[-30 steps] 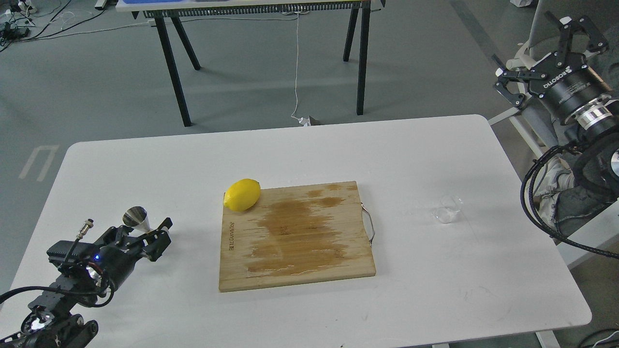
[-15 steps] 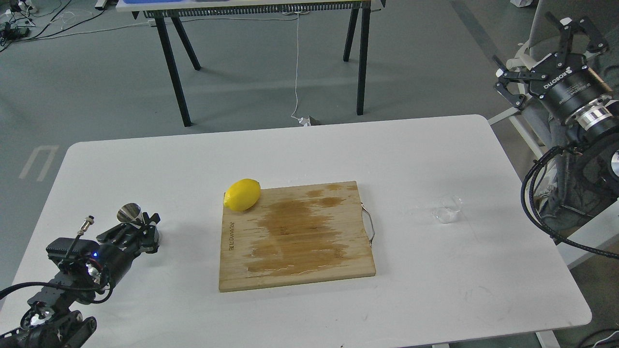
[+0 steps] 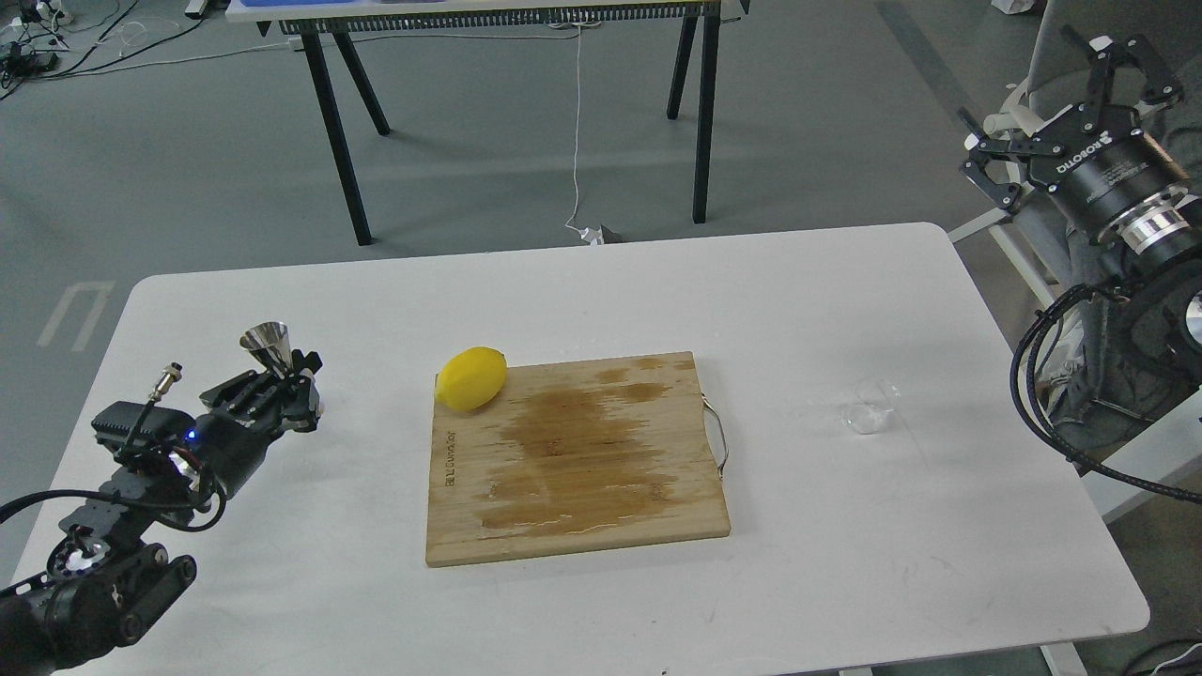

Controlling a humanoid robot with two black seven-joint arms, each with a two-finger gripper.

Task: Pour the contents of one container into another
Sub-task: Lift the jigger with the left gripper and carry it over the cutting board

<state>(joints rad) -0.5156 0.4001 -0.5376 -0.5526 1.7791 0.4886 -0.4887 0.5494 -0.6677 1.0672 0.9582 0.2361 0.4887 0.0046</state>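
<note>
The steel jigger (image 3: pixel 268 345) is at the table's left, upright, its lower cone between the fingers of my left gripper (image 3: pixel 286 383), which is shut on it. The clear glass cup (image 3: pixel 870 407) stands alone on the white table at the right, beyond the cutting board's handle. My right gripper (image 3: pixel 1066 94) hangs open in the air off the table's right edge, far above and behind the cup.
A wooden cutting board (image 3: pixel 575 460) with wet stains lies at the table's middle, a yellow lemon (image 3: pixel 472 378) on its far left corner. A metal handle (image 3: pixel 717 437) sticks out of its right side. A black-legged table (image 3: pixel 507 103) stands behind.
My left gripper closed on the jigger and carried it up and away from me, from tilted to upright. The right arm and the cup stayed put.
</note>
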